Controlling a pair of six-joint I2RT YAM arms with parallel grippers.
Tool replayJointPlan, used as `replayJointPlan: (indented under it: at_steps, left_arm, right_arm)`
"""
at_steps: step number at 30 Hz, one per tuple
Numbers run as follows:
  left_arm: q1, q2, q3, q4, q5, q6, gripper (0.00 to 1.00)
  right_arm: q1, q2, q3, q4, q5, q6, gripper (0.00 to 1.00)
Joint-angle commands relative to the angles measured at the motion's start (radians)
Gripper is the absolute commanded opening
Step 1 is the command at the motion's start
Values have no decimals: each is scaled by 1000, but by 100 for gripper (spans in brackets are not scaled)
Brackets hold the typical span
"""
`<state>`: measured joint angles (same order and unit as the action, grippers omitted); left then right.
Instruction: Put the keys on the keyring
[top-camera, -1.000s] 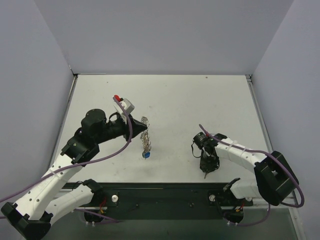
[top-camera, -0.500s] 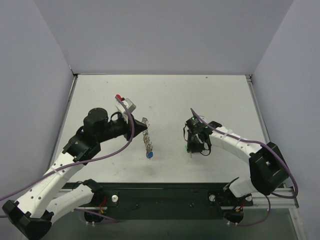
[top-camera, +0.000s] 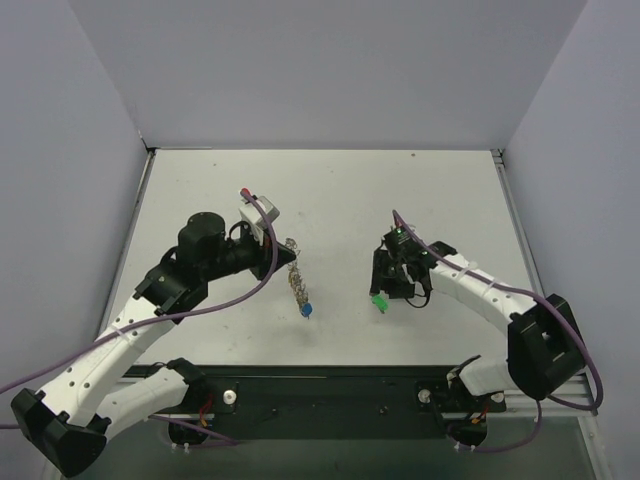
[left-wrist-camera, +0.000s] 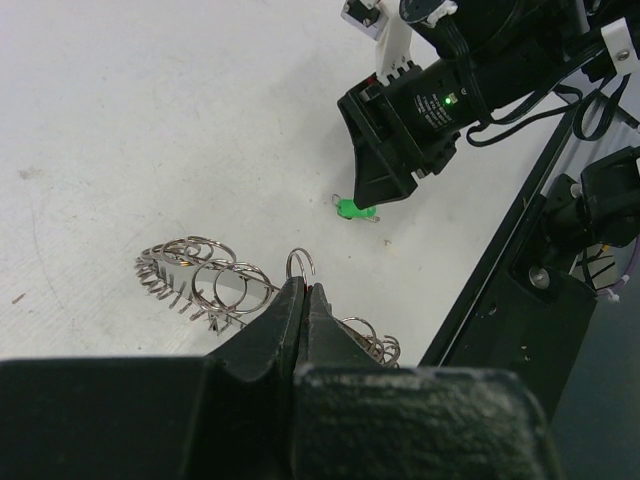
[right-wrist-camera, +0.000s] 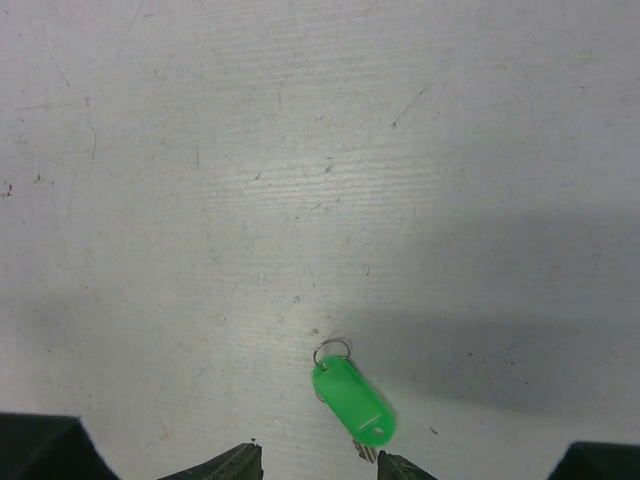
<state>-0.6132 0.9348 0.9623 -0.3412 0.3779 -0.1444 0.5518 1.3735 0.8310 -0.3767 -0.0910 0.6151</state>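
The keyring (left-wrist-camera: 200, 282), a long strand of small silvery loops, is pinched at one small loop by my shut left gripper (left-wrist-camera: 305, 291). From above, the keyring (top-camera: 296, 279) hangs off the left gripper (top-camera: 276, 262), with a blue key (top-camera: 307, 312) at its lower end. A green-headed key (right-wrist-camera: 352, 400) with its own small ring lies on the table just ahead of my right gripper (right-wrist-camera: 320, 468), whose fingers stand apart and touch nothing. The same green key (top-camera: 380, 301) lies below the right gripper (top-camera: 386, 288), and the green key (left-wrist-camera: 355, 209) also shows in the left wrist view.
The white table (top-camera: 420, 200) is walled at the back and on both sides. A black rail (top-camera: 330, 385) runs along the near edge by the arm bases. The right arm (left-wrist-camera: 440, 100) fills the top right of the left wrist view.
My right gripper carried the green key up and left toward the middle, then opened, and the key now lies on the table. The left arm shifted slightly right with the keyring.
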Motion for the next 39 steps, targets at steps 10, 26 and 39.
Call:
replayJointPlan:
  at_steps: [10, 26, 39]
  left_arm:
    - [7, 7, 61, 45, -2, 23, 0]
    - [17, 32, 59, 28, -16, 40, 0]
    - [20, 27, 56, 31, -11, 37, 0]
  right_arm:
    - [-66, 143, 106, 50, -75, -77, 46]
    - [-1, 306, 226, -100, 65, -106, 41]
    - [28, 378, 226, -90, 126, -98, 35]
